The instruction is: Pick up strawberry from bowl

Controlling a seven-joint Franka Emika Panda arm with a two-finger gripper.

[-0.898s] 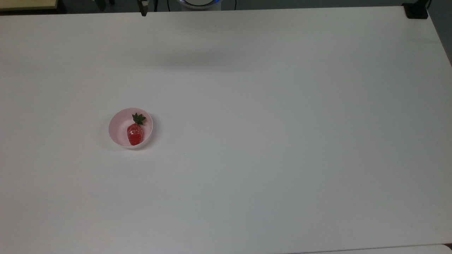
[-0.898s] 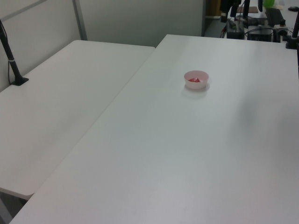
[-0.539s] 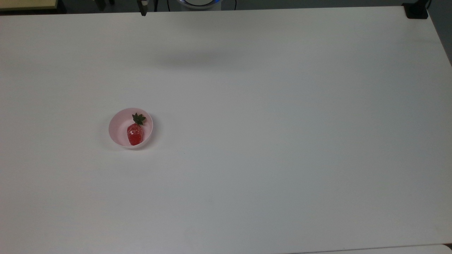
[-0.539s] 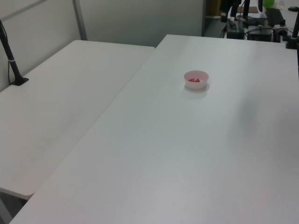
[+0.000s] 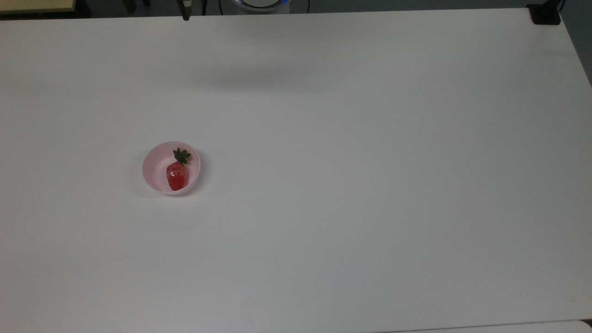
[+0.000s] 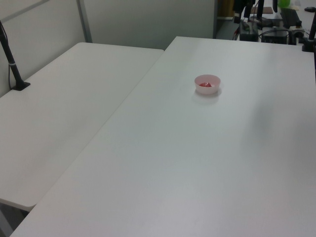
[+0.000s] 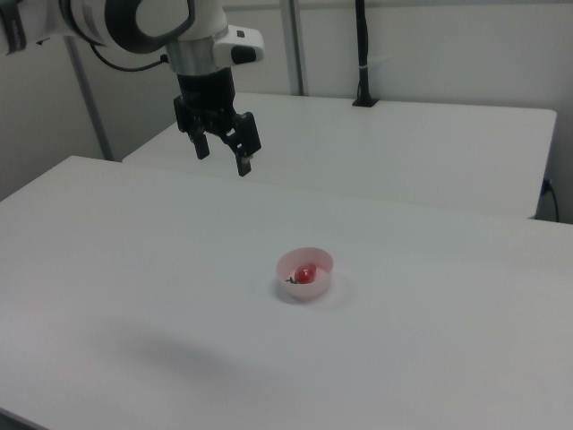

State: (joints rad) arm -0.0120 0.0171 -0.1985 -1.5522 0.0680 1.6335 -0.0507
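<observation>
Strawberry pickup has barely begun, judging by how things lie. My broad, plain white bench carries one cluster of things, toward nine o'clock in the top view. My white arm hangs high above the bench in the right view, toward eleven o'clock from the bowl and well apart from it. Its black two-finger tool points down, released, with a plain gap between the fingers and nothing in it.

On the bench sits the small round pale pink bowl with thin smooth walls, upright. Inside it lies the small glossy red toy strawberry, its dark green leafy cap pointing to twelve o'clock in the top view, the body resting toward the bowl's five o'clock side.

Nothing is grasped yet. What is left, as I judge it: travel over the bowl, descend, clench on the fruit, and lift it clear.
</observation>
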